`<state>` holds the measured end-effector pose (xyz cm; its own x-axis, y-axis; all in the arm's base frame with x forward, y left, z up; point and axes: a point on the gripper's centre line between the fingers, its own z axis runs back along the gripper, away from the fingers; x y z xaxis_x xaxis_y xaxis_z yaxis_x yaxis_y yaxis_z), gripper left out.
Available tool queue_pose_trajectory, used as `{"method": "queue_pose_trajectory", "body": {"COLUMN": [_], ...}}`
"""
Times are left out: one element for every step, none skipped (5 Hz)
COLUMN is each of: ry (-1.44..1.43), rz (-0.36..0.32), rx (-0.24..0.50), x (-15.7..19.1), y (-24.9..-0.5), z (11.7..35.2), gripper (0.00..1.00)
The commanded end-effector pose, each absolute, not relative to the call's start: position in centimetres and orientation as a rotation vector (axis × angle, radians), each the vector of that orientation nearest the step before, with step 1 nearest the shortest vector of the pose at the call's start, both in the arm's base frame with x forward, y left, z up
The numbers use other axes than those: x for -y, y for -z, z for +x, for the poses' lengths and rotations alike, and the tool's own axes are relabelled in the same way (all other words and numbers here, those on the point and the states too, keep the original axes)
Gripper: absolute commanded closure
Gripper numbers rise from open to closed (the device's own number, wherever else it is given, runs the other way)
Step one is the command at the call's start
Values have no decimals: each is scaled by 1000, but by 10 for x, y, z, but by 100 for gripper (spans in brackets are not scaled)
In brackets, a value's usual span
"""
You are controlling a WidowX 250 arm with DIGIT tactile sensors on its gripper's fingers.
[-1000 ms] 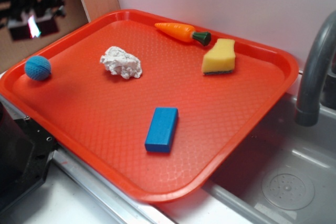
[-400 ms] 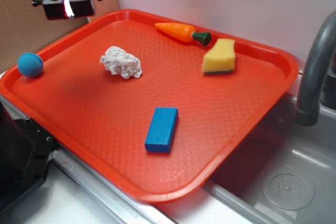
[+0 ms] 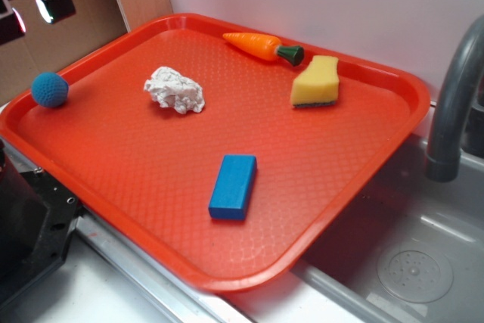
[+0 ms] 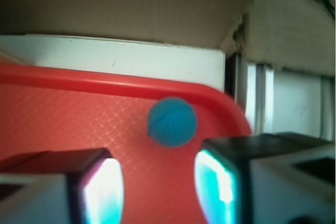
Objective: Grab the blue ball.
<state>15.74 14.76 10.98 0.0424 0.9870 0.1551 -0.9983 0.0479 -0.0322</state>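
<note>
We see the blue ball (image 3: 50, 89) resting on the red tray (image 3: 318, 209) at its far left corner, tight against the raised rim; from the wrist camera the ball (image 4: 172, 121) sits just inside the curved corner of the tray (image 4: 63, 114), with rim on two sides of it and open tray floor only toward the centre. Our end effector (image 3: 29, 7) hangs above and behind that corner, apart from the ball, in front of a cardboard panel (image 3: 76, 28). From the wrist camera its two fingers (image 4: 220, 182) stand spread with a clear gap, nothing between them, and the ball lies just beyond the gap.

The tray floor around the ball is bare. The nearest neighbour, a crumpled white wad (image 3: 175, 89), lies well apart toward the middle. An orange carrot (image 3: 261, 45) and a yellow sponge (image 3: 316, 82) sit near the back rim, and a flat blue block (image 3: 233, 186) lies toward the front. A grey faucet (image 3: 452, 104) rises beyond the right rim, over the sink (image 3: 408, 262).
</note>
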Motion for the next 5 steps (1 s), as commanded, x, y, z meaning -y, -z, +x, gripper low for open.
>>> {"method": "queue_pose_trajectory", "body": {"ry": [-1664, -1538, -1454, -1468, -1496], "rz": [102, 118, 133, 152, 180], "rx": [130, 185, 165, 116, 80], "x": [-157, -170, -177, -181, -172], "y": [-82, -58, -34, -20, -13], "z": [111, 111, 122, 148, 143], "gripper": [0, 0, 0, 3, 100]}}
